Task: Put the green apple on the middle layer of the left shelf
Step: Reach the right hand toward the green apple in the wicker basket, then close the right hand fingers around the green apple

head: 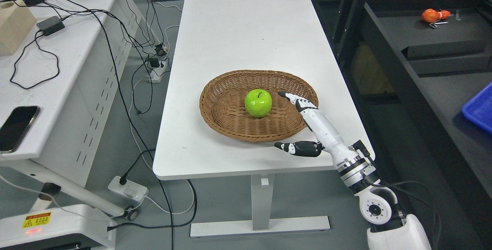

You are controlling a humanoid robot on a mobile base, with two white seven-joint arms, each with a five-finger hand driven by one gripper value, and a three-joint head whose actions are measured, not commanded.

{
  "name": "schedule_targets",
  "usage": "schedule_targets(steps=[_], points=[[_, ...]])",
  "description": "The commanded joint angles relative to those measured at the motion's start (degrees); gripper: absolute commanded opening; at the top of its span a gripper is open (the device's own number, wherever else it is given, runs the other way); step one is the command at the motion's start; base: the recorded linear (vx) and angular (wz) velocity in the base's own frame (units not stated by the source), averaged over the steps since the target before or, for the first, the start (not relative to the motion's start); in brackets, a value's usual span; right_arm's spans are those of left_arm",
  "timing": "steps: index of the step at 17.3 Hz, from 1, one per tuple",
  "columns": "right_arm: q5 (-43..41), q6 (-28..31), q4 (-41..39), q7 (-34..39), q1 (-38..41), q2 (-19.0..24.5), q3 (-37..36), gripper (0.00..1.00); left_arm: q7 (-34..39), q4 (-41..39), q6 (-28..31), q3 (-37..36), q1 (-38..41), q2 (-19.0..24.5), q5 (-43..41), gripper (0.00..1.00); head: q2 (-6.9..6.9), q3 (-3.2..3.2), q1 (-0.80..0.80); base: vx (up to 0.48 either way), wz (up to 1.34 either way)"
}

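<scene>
glossy round green apple (258, 103) in oval wicker basket (215, 106); right hand (307, 121) open, empty, fingers straight.

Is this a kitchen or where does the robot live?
Not a kitchen; it looks like a robot lab or workshop. A green apple sits in a wicker basket on a white desk, with tangled cables and dark metal shelving nearby.
</scene>
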Motion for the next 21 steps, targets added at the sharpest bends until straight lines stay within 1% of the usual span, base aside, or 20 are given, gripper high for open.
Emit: schedule_targets(steps=[1,4,5,7,10,13,15,17,21], points=[[3.5,-0.1,-0.3,3.4,-4.0,-1.5,2.3,1.00,0.0,0.0,0.0,0.0,0.0,1.0,0.0,1.00,0.00,0.00,0.00,0.256,-0.02],[3.6,0.2,-0.1,6.1,-5.5,-1.3,3.3,1.00,0.0,0.0,0.1,0.0,0.0,1.0,0.0,1.00,0.00,0.00,0.00,0.279,-0.02],[3.6,0.1,-0.1,8.3,-5.6,-1.4,3.4,1.00,0.0,0.1,0.0,0.0,0.0,1.0,0.0,1.00,0.00,0.00,0.00,0.190,-0.03],[4.0,0.0,0.5,10.8,-6.0,-1.8,7.0,1.00,0.0,0.0,0.0,0.0,0.0,1.0,0.0,1.00,0.00,0.00,0.00,0.202,-0.03],[5.6,-0.3,2.7,10.9,-6.1,-1.8,10.7,1.00,0.0,0.0,0.0,0.0,0.0,1.0,0.0,1.00,0.01,0.00,0.00,0.138,-0.01],[8.0,-0.3,4.4,10.9,-7.5,-1.6,11.8,1.00,0.0,0.0,0.1,0.0,0.0,1.0,0.0,1.00,0.01,0.00,0.00,0.098,0.00],[8.3,-0.3,5.2,10.9,-7.5,-1.6,14.0,1.00,0.0,0.0,0.0,0.0,0.0,1.0,0.0,1.00,0.01,0.00,0.00,0.067,0.00],[10.7,-0.3,6.1,10.9,-7.5,-1.5,15.5,1.00,0.0,0.0,0.1,0.0,0.0,1.0,0.1,1.00,0.01,0.00,0.00,0.027,0.00],[12.0,-0.2,11.1,10.9,-10.8,-1.0,15.9,1.00,0.0,0.0,0.1,0.0,0.0,1.0,0.0,1.00,0.01,0.00,0.00,0.001,0.00]])
